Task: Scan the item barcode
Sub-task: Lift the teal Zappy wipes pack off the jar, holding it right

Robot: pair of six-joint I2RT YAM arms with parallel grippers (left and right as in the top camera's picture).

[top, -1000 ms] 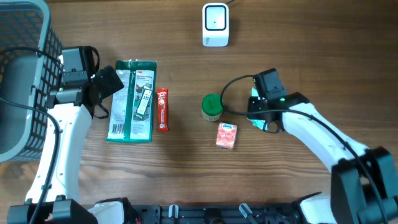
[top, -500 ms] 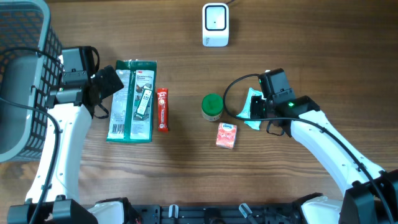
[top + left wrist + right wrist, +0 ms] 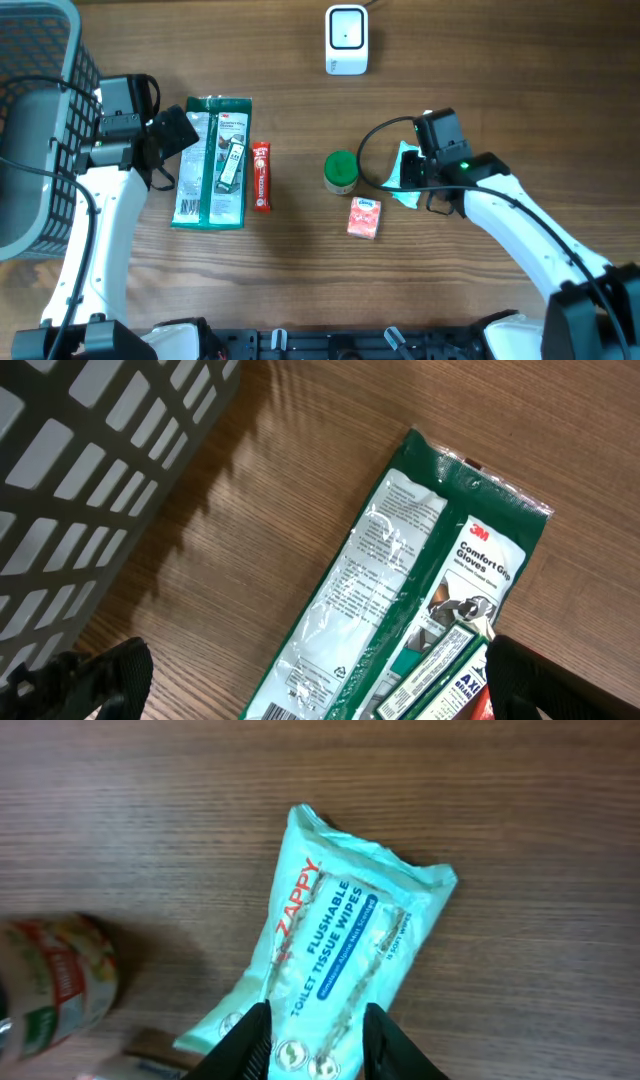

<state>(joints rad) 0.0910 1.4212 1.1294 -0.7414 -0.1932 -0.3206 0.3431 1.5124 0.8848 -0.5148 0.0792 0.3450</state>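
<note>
At the bottom edge of the right wrist view, the right pincer point(image 3: 318, 1042) is released. Its two fingers stand slightly parted over the lower end of the mint-green soft pack of flushable wipes point(image 3: 350, 935), which lies flat and slanted on the brown wooden tabletop point(image 3: 520, 800). To its left sits a green-lidded jar point(image 3: 50, 982). From overhead, the wipes sit right of centre, partly under the right arm, with a small orange tissue packet point(image 3: 365, 217) lower in the frame. At left, the left pincer point(image 3: 325, 685) gapes wide and empty above a green plastic glove pack point(image 3: 420, 580), beside a grey mesh basket point(image 3: 90, 480). Farthest away, at top centre, stands a white box-shaped scanner point(image 3: 346, 40).
</note>
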